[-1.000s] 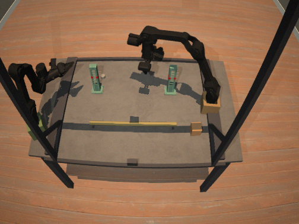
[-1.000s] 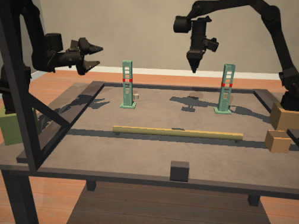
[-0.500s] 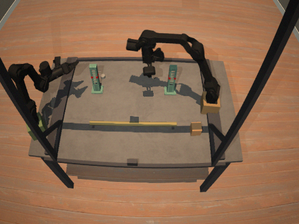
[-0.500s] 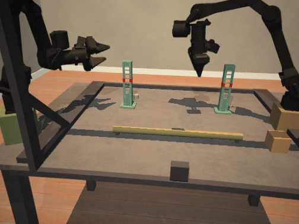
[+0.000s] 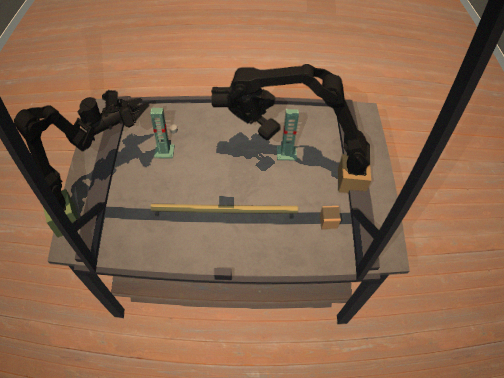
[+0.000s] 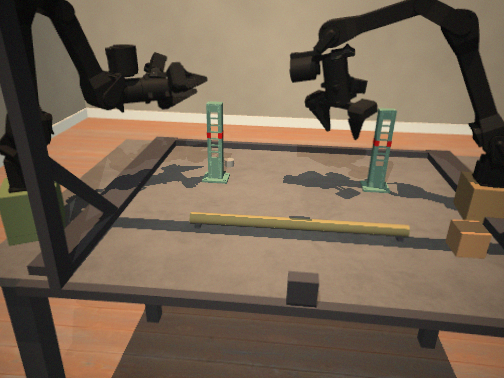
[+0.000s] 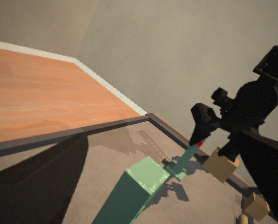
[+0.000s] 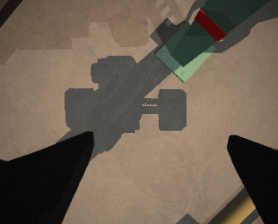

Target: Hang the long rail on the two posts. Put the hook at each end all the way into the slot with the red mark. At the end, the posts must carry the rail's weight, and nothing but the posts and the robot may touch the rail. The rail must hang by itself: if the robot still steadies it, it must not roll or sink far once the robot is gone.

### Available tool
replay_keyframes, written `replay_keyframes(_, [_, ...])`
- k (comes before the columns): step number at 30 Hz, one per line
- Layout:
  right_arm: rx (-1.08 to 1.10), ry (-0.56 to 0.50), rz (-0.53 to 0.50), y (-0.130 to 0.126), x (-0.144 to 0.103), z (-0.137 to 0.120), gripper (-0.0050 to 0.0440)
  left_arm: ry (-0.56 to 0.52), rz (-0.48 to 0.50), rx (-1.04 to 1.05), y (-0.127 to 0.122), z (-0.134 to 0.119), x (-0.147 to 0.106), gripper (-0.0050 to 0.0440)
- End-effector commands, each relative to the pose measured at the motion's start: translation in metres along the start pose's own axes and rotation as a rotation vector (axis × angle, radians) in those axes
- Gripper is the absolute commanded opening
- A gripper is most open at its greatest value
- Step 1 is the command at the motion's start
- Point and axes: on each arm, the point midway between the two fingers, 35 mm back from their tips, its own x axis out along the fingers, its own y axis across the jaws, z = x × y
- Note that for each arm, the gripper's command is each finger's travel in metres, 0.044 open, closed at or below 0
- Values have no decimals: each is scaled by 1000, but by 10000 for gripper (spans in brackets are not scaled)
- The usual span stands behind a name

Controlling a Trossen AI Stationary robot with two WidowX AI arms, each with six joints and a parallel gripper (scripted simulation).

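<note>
The long yellow rail (image 5: 225,208) (image 6: 300,222) (image 8: 237,207) lies low at mid-table, in front of both posts, with a small dark stub under it near each end. The left green post (image 5: 162,146) (image 6: 216,166) (image 7: 115,200) and right green post (image 5: 287,149) (image 6: 376,174) (image 8: 240,15) stand upright; red marks show on their slotted faces. My left gripper (image 5: 140,113) (image 6: 201,85) is open and empty, raised beside the left post's top. My right gripper (image 5: 257,128) (image 6: 341,133) (image 8: 160,140) is open and empty, pointing down above the table, left of the right post. No gripper touches the rail.
An orange block (image 5: 330,218) (image 6: 467,239) sits just beyond the rail's right end. A small pale cylinder (image 5: 174,128) (image 6: 229,162) stands beside the left post. A dark block (image 5: 223,273) (image 6: 302,289) is at the front edge. Dark frame struts flank the table.
</note>
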Motion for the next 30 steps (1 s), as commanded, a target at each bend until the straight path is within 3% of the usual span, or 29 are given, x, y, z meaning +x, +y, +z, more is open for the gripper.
replay_keyframes(1, [-220, -29, 51, -12, -8, 1, 440, -18, 3, 96, -15, 12, 17, 440])
replay_keyframes(6, [-363, -69, 55, -19, -5, 0, 440, -9, 10, 147, -22, 11, 25, 440])
replay_keyframes(21, [-1119, -294, 14, -53, 10, -3, 440, 47, 29, 429, -67, 2, 61, 440])
replay_keyframes(23, [-1119, -294, 14, -53, 10, -3, 440, 47, 29, 429, -67, 2, 61, 440])
replay_keyframes(26, [-1301, -352, -12, -61, 13, -2, 440, 57, -28, 503, -92, -6, 71, 440])
replay_keyframes(30, [-1489, -414, -47, -69, 16, -2, 440, 109, -39, 575, -103, -24, 77, 440])
